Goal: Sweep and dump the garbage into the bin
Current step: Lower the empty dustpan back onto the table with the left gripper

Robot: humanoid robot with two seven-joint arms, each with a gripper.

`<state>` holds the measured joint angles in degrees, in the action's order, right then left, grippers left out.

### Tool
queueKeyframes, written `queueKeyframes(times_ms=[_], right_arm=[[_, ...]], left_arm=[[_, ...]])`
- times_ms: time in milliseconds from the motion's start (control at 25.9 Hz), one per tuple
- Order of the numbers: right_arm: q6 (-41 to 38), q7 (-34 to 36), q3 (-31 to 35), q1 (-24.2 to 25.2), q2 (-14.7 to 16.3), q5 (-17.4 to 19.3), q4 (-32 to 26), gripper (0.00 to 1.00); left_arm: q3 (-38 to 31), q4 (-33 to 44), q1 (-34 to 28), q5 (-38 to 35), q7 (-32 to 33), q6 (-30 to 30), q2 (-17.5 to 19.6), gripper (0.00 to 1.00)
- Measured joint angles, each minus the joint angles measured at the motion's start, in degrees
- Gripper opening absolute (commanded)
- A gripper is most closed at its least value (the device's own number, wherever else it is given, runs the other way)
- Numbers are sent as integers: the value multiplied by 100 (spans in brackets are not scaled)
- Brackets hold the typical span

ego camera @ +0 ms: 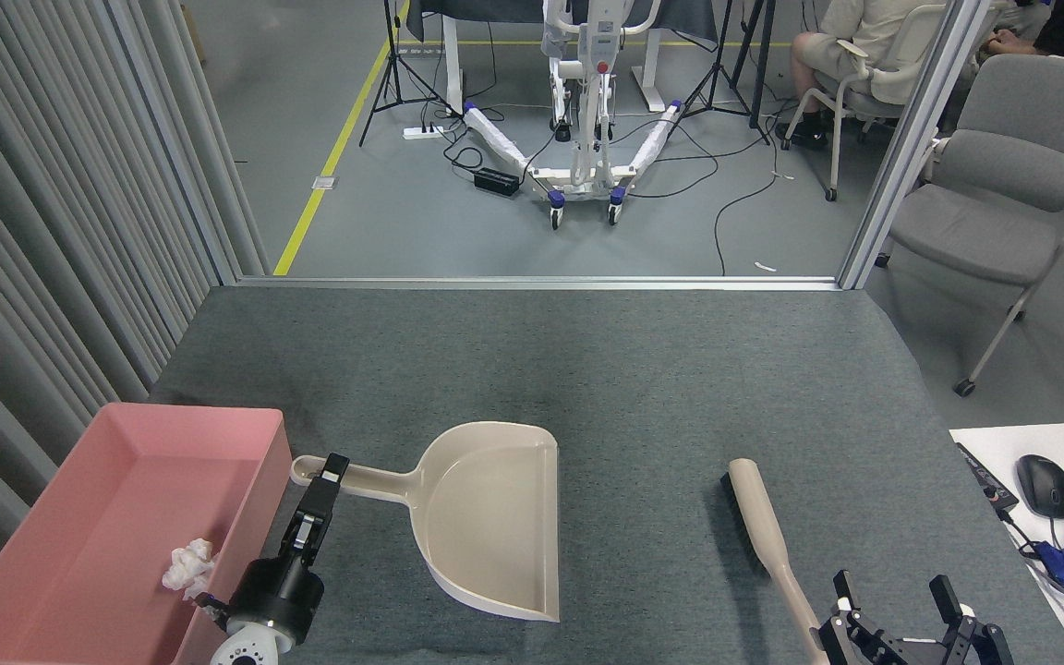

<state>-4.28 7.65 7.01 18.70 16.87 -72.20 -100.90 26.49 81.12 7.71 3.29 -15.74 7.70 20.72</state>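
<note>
Worktop (643,369): covered in a grey, finely napped felt-like mat, flat, with a straight metal strip seen along its far edge.

Bin (246,420): a shallow rectangular tub of smooth pink plastic, straight-walled and plain-rimmed, set at the near left corner of the worktop.

Garbage (187,568): a small crumpled wad of white tissue, irregular and creased, seen lying inside the bin on its floor, close to the right wall.

Dustpan (495,517): beige moulded plastic, glossy, with a rounded back wall, a flat scoop and a straight open lip turned to the right; it is held above the mat just right of the bin, and its slim handle is pointed left towards the bin's rim.

Left end effector (324,480): black, narrow fingers are pressed together on the dustpan handle near its looped end; a black cylindrical wrist is seen below it.

Brush (767,545): a long, rounded beige handle with dark bristles along its far left side, laid on the mat to the right of the dustpan and well apart from it.

Right end effector (892,596): black, angular fingers are spread apart with nothing between them, just beside the near end of the brush handle at the lower edge of the view.
</note>
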Motion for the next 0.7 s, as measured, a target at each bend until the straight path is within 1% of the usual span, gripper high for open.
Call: queueKeyframes(times_ms=[193,503,696], right_arm=[[-30,-25,-10,-4,-23,34,1,97],[-38,-40,-25,1,-29,39,9,97],[-40,-40,-47,5,-58,12,9,97]], left_arm=[[-11,-226,-158,-175,-37,163,-38,0],[-79,-519,-187,-621,-87,323,-341,0],[-133,-771,-171,-696,-88,356,-424,0]])
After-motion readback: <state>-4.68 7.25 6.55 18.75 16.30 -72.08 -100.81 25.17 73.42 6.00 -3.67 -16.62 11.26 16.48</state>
